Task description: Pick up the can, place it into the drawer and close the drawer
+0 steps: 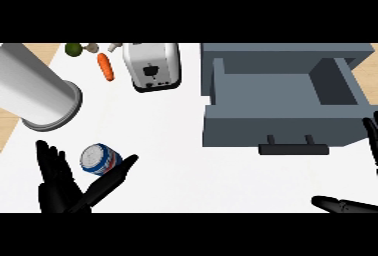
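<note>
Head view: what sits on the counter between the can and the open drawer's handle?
Nothing. In the head view the white counter is bare between the can and the drawer's handle.

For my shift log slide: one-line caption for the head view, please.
Open left hand brackets the can on the white counter; grey drawer stands open, right hand at the lower right edge.

Open counter (170, 150) lies between my left hand (63, 185) and the drawer (280, 90); I see nothing standing on that stretch. The can (100, 159) sits between the left hand's straight fingers and thumb. Drawer is pulled out, its inside open from above, handle (294, 148) jutting toward me. Toaster (151, 65), carrot (105, 66) and a big grey cylinder (33, 85) crowd the far left. My right hand (347, 204) rests by the drawer's right front corner.
</note>
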